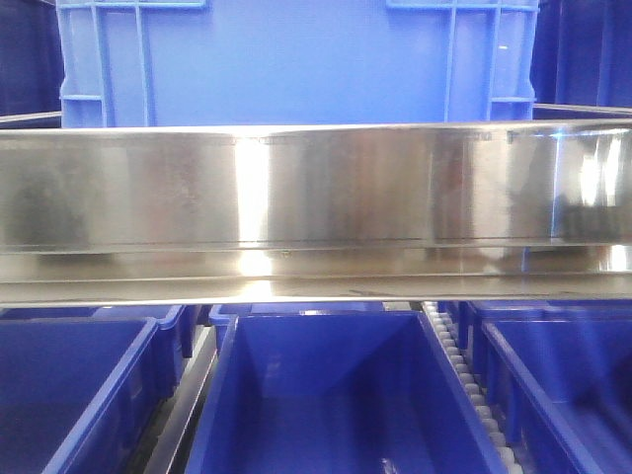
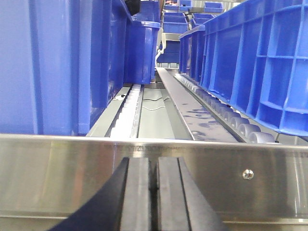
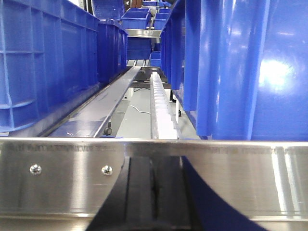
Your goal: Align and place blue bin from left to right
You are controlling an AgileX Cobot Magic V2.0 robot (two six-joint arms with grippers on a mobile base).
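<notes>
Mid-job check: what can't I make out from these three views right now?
- Front view: blue bin top cut off by the frame edge; base hidden behind the steel rail.
- Left wrist: left gripper shut, body cut off below; far bins too small.
- Right wrist: right gripper shut; rail hides the bin's foot.

Blue bin [image 1: 296, 59] fills upper centre, flat wall facing camera, vertical ribs near both corners. Polished steel rail [image 1: 316, 188] spans full width below it, hiding bin's base. Darker navy bins at both upper corners. Under rail: centre navy bin [image 1: 326, 365], left navy bin [image 1: 69, 395], right navy bin [image 1: 573, 385]. White roller strip [image 1: 464, 380] between centre and right bins.
</notes>
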